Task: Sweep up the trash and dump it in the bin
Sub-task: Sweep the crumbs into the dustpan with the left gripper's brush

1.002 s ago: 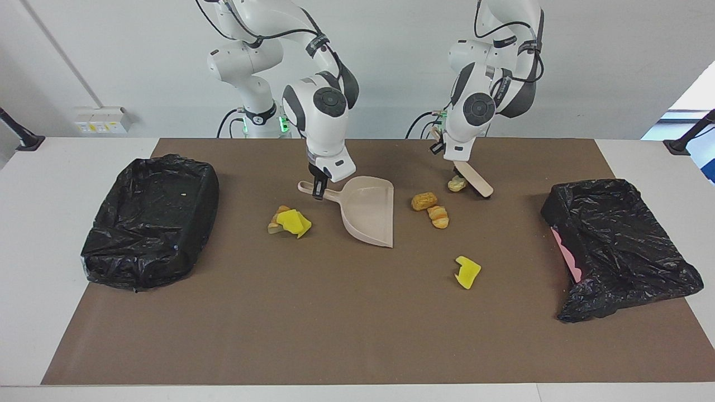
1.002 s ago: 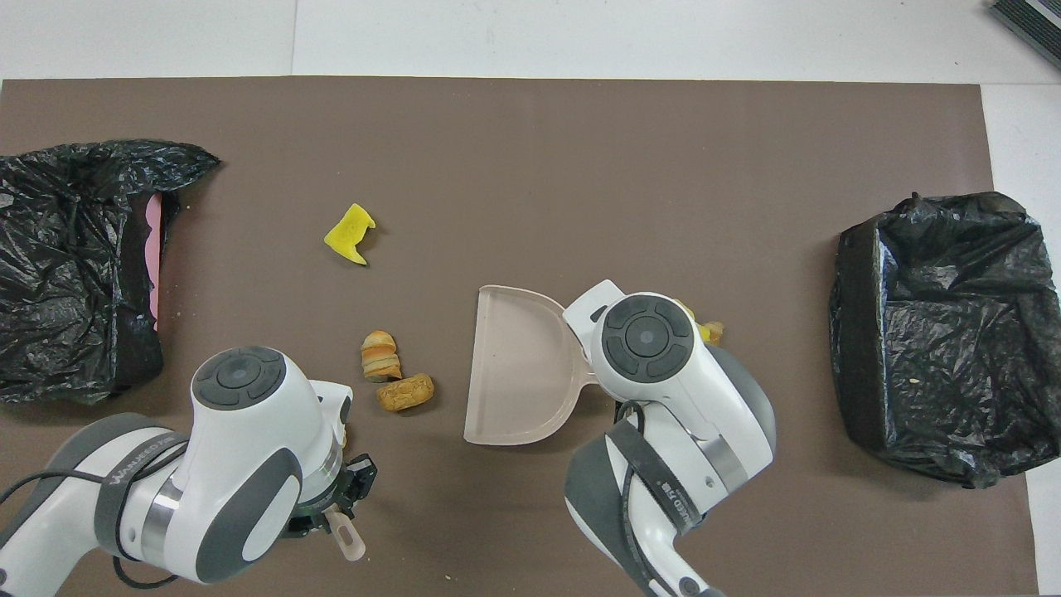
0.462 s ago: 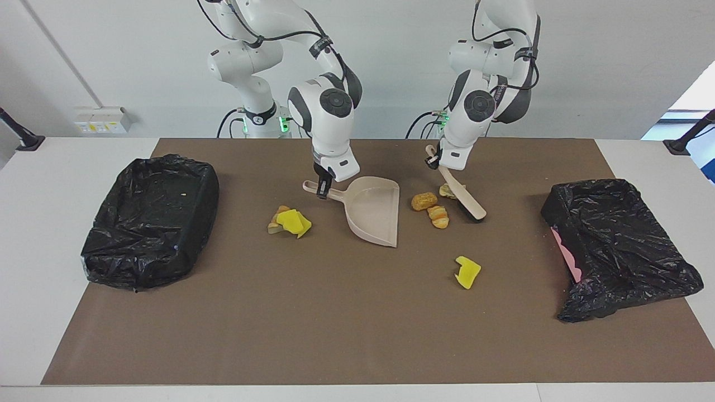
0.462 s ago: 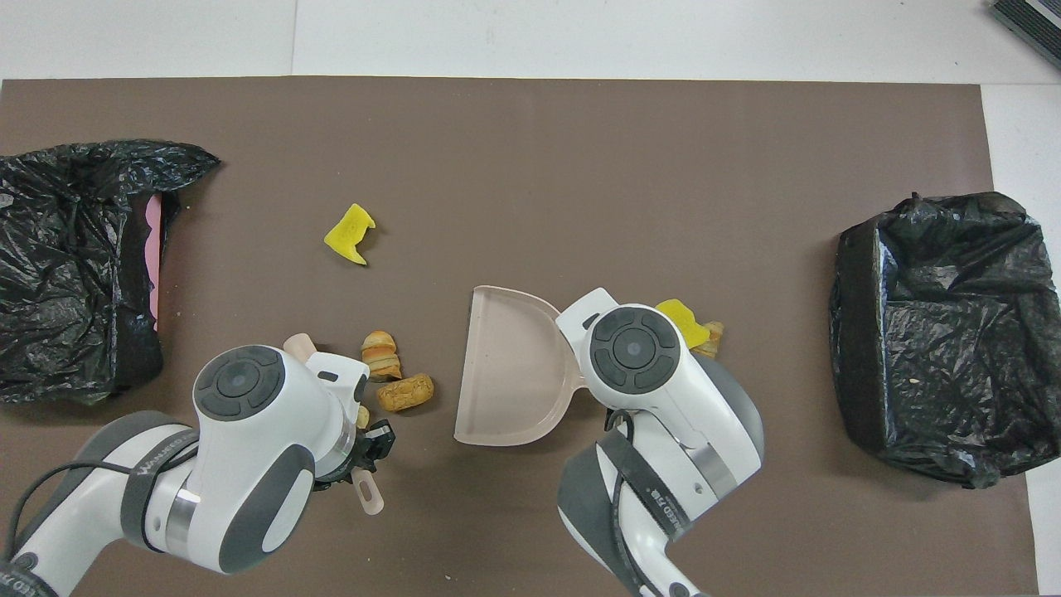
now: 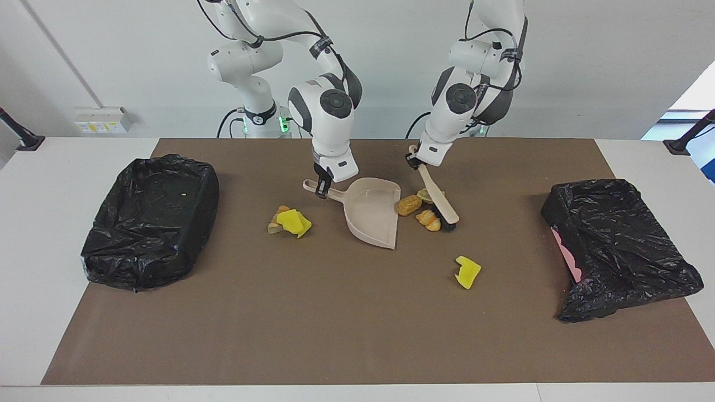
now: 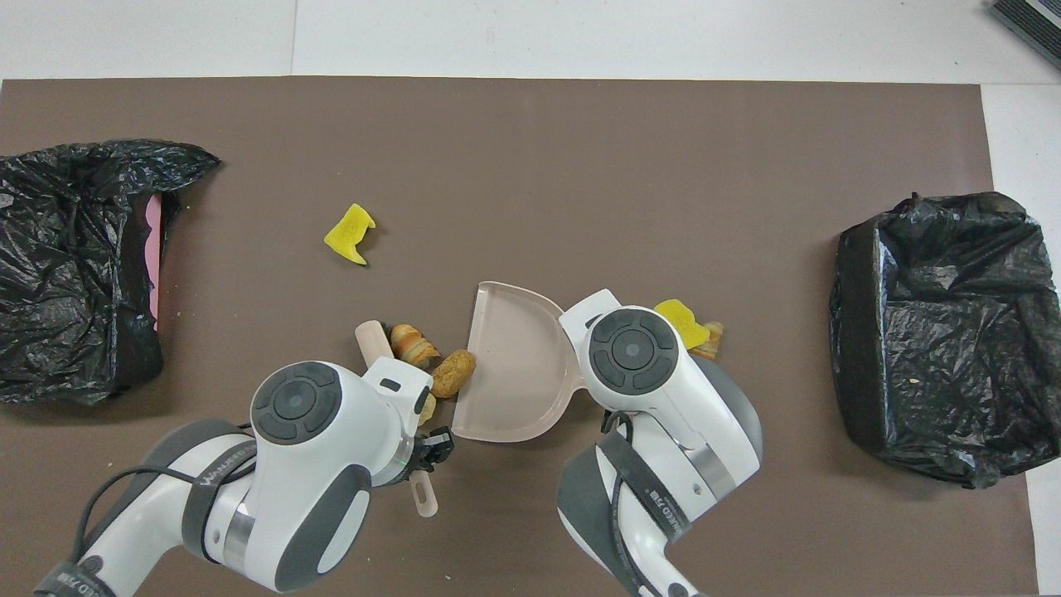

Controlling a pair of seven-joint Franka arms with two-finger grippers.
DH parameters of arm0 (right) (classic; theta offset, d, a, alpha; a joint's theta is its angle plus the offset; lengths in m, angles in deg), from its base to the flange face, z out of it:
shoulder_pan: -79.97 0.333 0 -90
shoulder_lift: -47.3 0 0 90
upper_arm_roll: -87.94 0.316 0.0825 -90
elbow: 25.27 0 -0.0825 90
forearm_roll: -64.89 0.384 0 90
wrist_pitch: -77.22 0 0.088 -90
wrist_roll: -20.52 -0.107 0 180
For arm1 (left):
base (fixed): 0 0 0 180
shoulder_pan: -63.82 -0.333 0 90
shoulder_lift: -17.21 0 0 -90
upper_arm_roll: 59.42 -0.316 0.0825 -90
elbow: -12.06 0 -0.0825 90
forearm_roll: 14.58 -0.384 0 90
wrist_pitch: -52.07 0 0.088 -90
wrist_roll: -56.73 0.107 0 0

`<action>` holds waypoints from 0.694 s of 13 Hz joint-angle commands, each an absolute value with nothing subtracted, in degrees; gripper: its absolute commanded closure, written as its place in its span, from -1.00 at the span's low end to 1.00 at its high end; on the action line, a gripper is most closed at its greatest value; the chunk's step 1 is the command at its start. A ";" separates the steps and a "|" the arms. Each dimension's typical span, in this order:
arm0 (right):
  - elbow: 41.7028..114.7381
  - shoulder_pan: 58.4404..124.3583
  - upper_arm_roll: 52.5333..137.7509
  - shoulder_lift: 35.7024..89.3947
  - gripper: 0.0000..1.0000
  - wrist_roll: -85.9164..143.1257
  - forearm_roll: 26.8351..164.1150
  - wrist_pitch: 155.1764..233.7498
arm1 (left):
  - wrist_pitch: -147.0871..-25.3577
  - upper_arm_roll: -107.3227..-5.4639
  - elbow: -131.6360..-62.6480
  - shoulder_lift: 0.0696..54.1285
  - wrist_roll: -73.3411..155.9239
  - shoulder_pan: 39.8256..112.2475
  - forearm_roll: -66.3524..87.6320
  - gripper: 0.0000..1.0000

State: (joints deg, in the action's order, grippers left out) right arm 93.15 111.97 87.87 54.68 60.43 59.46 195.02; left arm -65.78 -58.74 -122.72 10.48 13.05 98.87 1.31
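My right gripper (image 5: pixel 320 188) is clamped on the dustpan (image 5: pixel 373 216) handle, fingers pinched tight on it; the pan lies flat on the brown mat (image 5: pixel 335 312), just beside my fingers on the left-arm side, open mouth facing the left arm's end. My left gripper (image 5: pixel 414 159) is pinched shut on the brush (image 5: pixel 438 196) handle, with the brush slanting down from my fingers to the mat, bristle end down. Trash: brown bread chunk (image 5: pixel 409 205) touching the pan's mouth edge, croissant-like piece (image 5: pixel 429 219) against the bristle end, a pale piece (image 5: pixel 424 194) tucked by the brush, all below my left fingers. Yellow sponge pile (image 5: pixel 290 221) sits near my right fingers, toward the right arm's end. A lone yellow sponge (image 5: pixel 467 272) lies well apart, farther from the robots. Black-bagged bin (image 5: pixel 151 220) at the right arm's end, another black-bagged bin (image 5: pixel 614 245) at the left arm's end.
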 commanded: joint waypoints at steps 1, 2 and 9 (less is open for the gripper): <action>93.65 111.97 87.94 54.41 1.00 58.05 60.05 194.55 | -67.10 -59.33 -118.82 13.25 14.20 103.88 4.74 1.00; 93.65 111.97 87.94 54.41 1.00 58.05 60.05 194.46 | -67.54 -59.33 -117.16 13.78 14.11 105.55 5.71 1.00; 93.74 111.97 87.94 54.33 1.00 57.87 60.05 193.94 | -56.50 -59.95 -105.03 16.43 13.93 104.09 7.04 1.00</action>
